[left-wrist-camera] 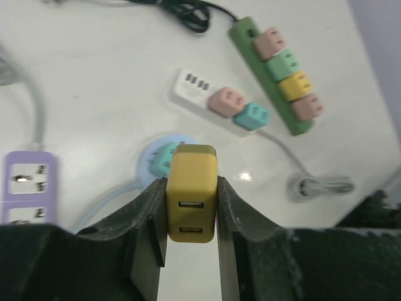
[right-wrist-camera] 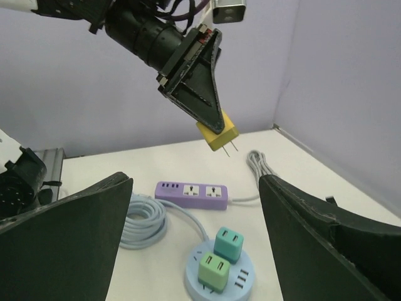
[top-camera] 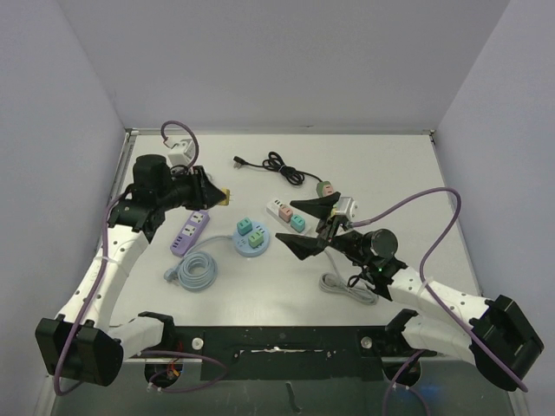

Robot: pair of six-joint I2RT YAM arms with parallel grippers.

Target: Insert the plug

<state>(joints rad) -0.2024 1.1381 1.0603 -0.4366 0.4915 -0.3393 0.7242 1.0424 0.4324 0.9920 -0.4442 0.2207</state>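
Above the worktop's (top-camera: pixel 390 173) left side, our left hand (right-wrist-camera: pixel 212 120) clamps the yellow plug (left-wrist-camera: pixel 191 188), prongs pointing down and away from the hand. We judge the purple strip (top-camera: pixel 190 232) beneath it the nearest free socket. Our right hand (top-camera: pixel 312 227) gapes wide and empty, well apart.

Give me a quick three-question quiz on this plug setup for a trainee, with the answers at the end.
1. True or false: the left jaws are shut on the yellow plug.
2. How many cube adapters sit on the round blue strip? A one, B two, C four.
3. Fill in: the right jaws stand ___ and hold nothing.
Key: 1 true; 2 B; 3 open.
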